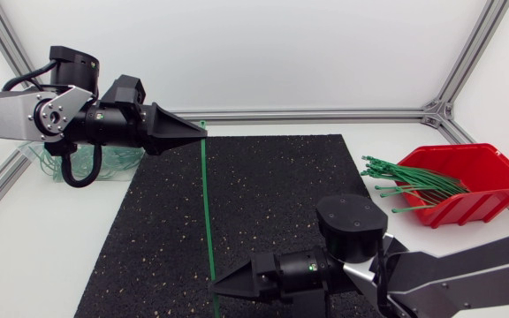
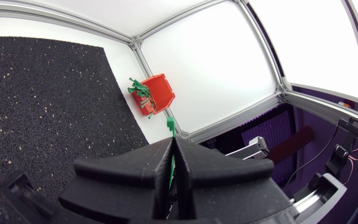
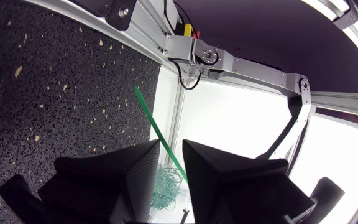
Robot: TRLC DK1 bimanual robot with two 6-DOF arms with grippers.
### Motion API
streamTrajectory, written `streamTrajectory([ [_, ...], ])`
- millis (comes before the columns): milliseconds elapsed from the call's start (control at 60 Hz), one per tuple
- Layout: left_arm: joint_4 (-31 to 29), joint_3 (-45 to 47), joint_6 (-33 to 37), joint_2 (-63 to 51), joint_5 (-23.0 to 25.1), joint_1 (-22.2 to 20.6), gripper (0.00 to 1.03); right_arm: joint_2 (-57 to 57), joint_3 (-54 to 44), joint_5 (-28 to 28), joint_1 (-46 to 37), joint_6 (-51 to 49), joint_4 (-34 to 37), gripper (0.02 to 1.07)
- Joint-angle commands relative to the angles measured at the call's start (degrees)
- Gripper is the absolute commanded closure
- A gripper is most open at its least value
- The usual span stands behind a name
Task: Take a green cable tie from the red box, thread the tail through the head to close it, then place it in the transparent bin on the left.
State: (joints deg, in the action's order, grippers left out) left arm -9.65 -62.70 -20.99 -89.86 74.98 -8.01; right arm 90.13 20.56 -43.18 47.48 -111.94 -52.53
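My right jaws stand apart, the two black wedge fingers (image 3: 114, 177) rising from under the camera with a clear gap between them. A green cable tie (image 3: 157, 134) runs through that gap as a thin straight strip. It lies close along the inner edge of one finger, though I cannot tell whether it touches, and the other finger stands clear of it. From the gap it slants out ahead of me, and its far end hangs free over the edge of the black speckled mat (image 3: 55, 81). Beside the mat is a strip of bare white desk (image 3: 168, 93). Deep in the gap, past the strip, I see a tangle of green ties (image 3: 165, 190).
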Motion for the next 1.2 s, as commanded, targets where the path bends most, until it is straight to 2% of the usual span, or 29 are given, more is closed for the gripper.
streamTrajectory([
  [0,-0.63,1.0,0.25,-0.93,1.05,-0.25,1.0,1.37,-0.96,0.46,0.24,-1.97,-0.38,0.92],
  [300,-0.63,1.26,0.25,-0.49,1.05,-0.08,1.0,1.19,-2.1,1.25,0.42,-2.32,-0.38,0.92],
  [417,-0.63,1.44,0.69,-0.31,1.05,0.1,1.0,0.49,-2.71,1.87,0.86,-2.49,-0.03,1.01],
  [500,-0.63,1.61,1.31,-0.31,1.05,0.28,1.0,0.05,-2.8,2.4,1.21,-1.44,0.33,1.01],
  [567,-0.63,2.14,1.66,0.3,1.05,0.36,1.0,-2.5,-2.45,3.01,1.38,2.25,3.4,1.01],
  [650,-0.63,3.02,2.19,1.53,1.05,0.36,1.0,-7.16,-0.78,3.1,1.56,3.83,13.16,1.01],
  [683,-0.63,3.28,2.27,2.06,1.05,0.36,1.0,-8.39,-0.17,3.1,1.73,6.47,14.92,1.01],
  [900,-0.72,5.48,4.03,6.11,0.52,0.19,1.0,-11.82,0.54,2.31,1.82,28.53,13.95,1.01],
  [1017,-0.72,7.59,5.61,8.48,-0.01,-0.51,1.0,-13.93,0.27,1.08,2.0,42.95,9.82,1.01],
  [1183,-0.19,11.72,7.19,13.84,-2.12,-2.62,1.0,-16.12,-2.01,2.31,3.58,48.75,9.47,1.01],
])
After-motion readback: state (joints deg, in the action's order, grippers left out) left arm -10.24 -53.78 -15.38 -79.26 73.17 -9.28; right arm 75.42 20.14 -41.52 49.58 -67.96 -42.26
